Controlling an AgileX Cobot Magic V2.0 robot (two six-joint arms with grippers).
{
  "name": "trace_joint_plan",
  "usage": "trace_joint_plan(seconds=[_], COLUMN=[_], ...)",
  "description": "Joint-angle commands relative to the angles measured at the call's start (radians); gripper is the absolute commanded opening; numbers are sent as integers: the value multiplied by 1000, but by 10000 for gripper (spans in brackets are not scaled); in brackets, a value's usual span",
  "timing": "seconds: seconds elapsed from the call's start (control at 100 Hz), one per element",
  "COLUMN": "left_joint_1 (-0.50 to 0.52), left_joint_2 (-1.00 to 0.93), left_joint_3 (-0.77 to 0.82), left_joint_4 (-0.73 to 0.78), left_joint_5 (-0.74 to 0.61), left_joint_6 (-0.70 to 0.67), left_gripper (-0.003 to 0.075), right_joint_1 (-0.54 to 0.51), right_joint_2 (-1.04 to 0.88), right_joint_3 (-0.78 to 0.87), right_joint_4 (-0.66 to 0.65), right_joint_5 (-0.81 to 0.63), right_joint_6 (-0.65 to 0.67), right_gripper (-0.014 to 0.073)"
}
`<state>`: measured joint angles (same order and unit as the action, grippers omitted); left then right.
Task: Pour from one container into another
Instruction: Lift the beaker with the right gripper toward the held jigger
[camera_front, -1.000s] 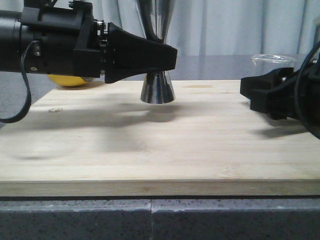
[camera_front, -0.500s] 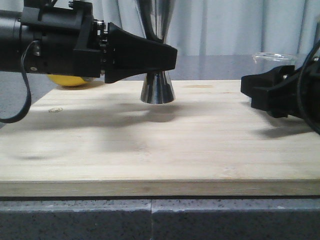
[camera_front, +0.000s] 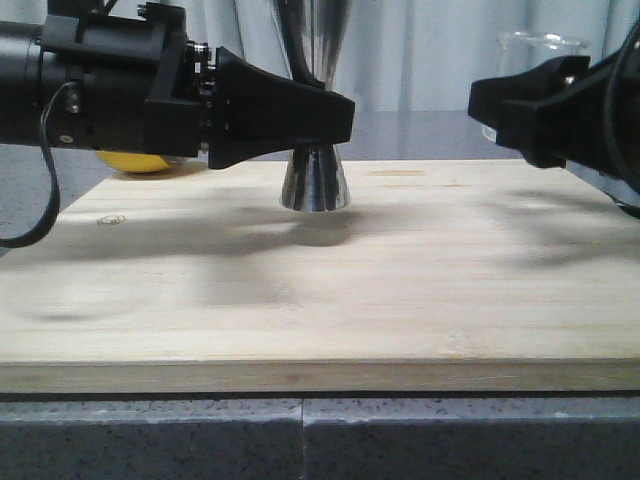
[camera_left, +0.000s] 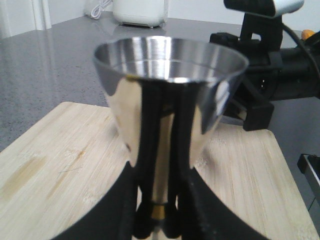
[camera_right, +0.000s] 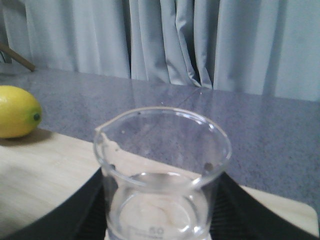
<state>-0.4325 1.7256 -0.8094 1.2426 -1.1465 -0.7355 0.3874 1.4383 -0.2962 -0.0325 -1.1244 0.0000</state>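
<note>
Front view: left gripper (camera_front: 335, 115) clamps shiny steel hourglass jigger (camera_front: 315, 180) above pale wooden board (camera_front: 320, 300). Right gripper (camera_right: 162, 220) holds small clear glass beaker (camera_right: 162, 170) above board.

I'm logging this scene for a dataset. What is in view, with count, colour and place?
Jigger: one, shiny steel, above the board's far middle, held at its waist.
Beaker: one, clear glass, lifted at the right.
Lemon: one, yellow, far left, on the board.
Board: one, pale wood, on the grey counter.
Curtain: pale grey, behind.
Left gripper: black, fingers on the jigger.
Right gripper: black, fingers around the beaker.
</note>
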Motion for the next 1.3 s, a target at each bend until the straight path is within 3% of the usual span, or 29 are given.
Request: trace_joint_plan(seconds=[0.0, 0.52, 1.03, 1.29], left_joint_1=[-8, -8, -8, -8], left_joint_2=[-49, -49, -49, -49], left_joint_3=[-23, -23, -23, -23], left_joint_4=[-30, -30, -30, -30], left_joint_5=[-212, -212, -212, -212], left_joint_6=[-15, -17, -17, -17], left_gripper=[-19, -19, -19, -19], right_joint_1=[-7, -5, -1, 56], right_joint_2=[-47, -169, -258, -292], right_joint_3=[-49, -260, -345, -396], right_joint_4=[-26, -186, -286, -335], right_joint_5=[-38, 348, 569, 676], right_joint_6=[-7, -7, 0, 0], right_gripper=[289, 289, 289, 289])
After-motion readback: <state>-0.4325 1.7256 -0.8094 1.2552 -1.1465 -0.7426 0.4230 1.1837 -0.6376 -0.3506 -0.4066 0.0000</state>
